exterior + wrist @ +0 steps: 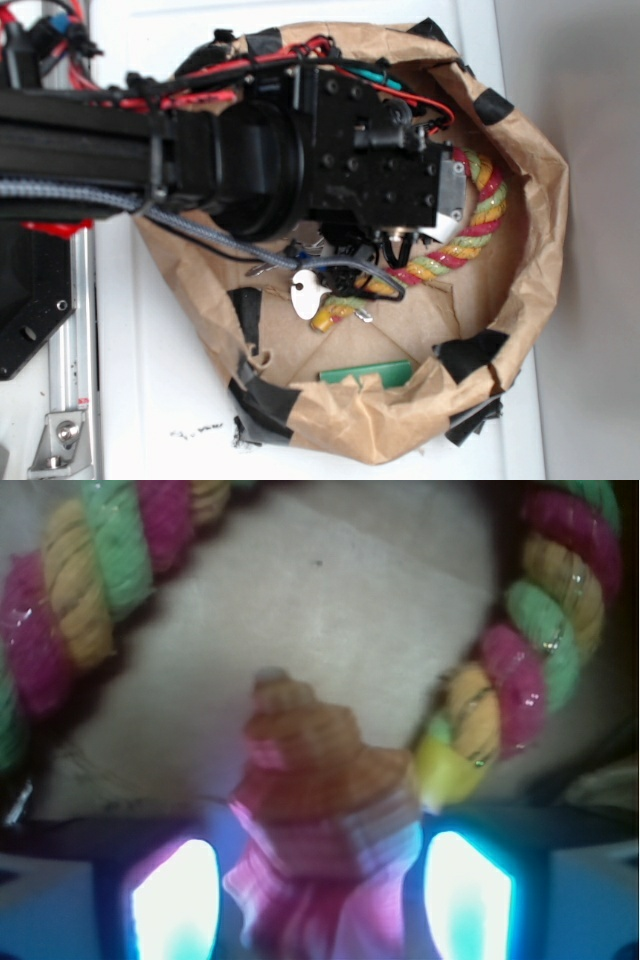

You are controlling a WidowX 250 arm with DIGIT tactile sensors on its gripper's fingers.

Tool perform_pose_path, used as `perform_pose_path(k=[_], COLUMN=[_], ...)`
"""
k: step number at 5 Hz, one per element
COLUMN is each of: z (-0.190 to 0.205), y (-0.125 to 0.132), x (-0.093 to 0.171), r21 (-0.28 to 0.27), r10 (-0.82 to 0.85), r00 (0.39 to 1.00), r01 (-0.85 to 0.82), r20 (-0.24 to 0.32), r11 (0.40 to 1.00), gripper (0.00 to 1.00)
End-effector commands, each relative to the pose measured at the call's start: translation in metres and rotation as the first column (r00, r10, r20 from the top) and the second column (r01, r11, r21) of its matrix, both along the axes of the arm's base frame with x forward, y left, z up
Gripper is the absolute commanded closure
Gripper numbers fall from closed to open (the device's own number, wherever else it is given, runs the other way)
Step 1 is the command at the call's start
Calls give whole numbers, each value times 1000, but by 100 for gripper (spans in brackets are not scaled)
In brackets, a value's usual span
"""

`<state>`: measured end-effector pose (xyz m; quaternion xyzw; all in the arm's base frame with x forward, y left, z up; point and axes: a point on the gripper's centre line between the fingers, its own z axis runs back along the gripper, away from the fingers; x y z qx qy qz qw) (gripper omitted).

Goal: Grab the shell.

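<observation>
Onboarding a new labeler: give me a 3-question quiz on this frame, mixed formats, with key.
1. True or false: in the wrist view, the shell sits between the two fingers of the gripper.
2. Multiple choice: what curves around the shell in the wrist view? A) a metal chain B) the red-yellow-green rope C) a black cable
3. Fill in: in the exterior view, the arm reaches into a container with walls of brown ____.

Key: 1 true; 2 B; 3 paper. The pictures do not show whether the fingers already press on the shell.
</observation>
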<state>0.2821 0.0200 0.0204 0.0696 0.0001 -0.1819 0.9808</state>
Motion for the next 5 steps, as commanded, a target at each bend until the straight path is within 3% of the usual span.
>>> perform_pose_path(k=[1,2,3,4,5], z=[44,95,144,163,159], y=[0,5,8,1,2], x=[2,-1,-9,-16,-18], r21=[-13,-104,-197,-236,-222], r10=[183,423,542,562,584], r00=[981,900,837,824,810], r01=[-183,-413,-520,-534,-561], r20=[59,107,79,72,53], r11=[983,905,831,812,798], gripper=[100,100,100,100,100])
